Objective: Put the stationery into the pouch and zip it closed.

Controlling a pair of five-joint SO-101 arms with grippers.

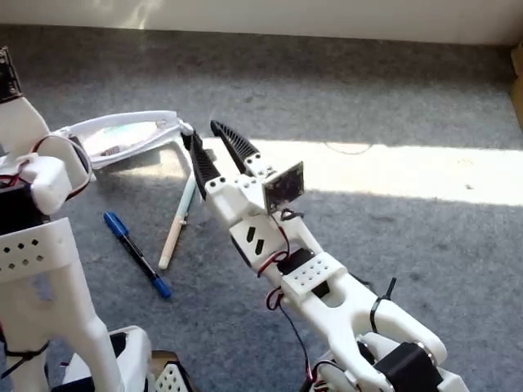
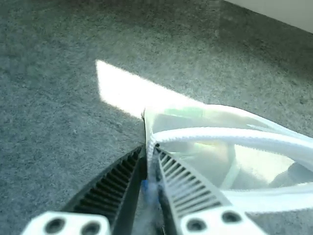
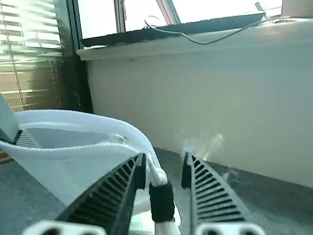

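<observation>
**One pouch, two pens, a claw at each end of the pouch**

You have one pouch (image 1: 122, 135), translucent with a white zip edge. It sits open-mouthed toward the far left corner of the grey carpet (image 1: 392, 98). Two pens lie outside it, closer to the near left corner. One is a blue pen (image 1: 137, 255) and the other a cream pen (image 1: 178, 219), just beside each other, with their far ends spread apart.

Your left claw (image 2: 148, 149) is pressed together on one end of the pouch, with the material pinched between its fingers. Your right claw (image 1: 202, 131) is at the pouch's other end, its fingers partly apart. A black zip pull (image 3: 161, 200) sits in the gap, nearer one finger, and you cannot tell whether it touches.

The high view gives you the pens and the sunlit strip across the carpet. The left wrist view gives you the pinch up close. The right wrist view gives you the zip pull, and beyond it a wall and a window sill (image 3: 195, 36) carrying a cable.
</observation>
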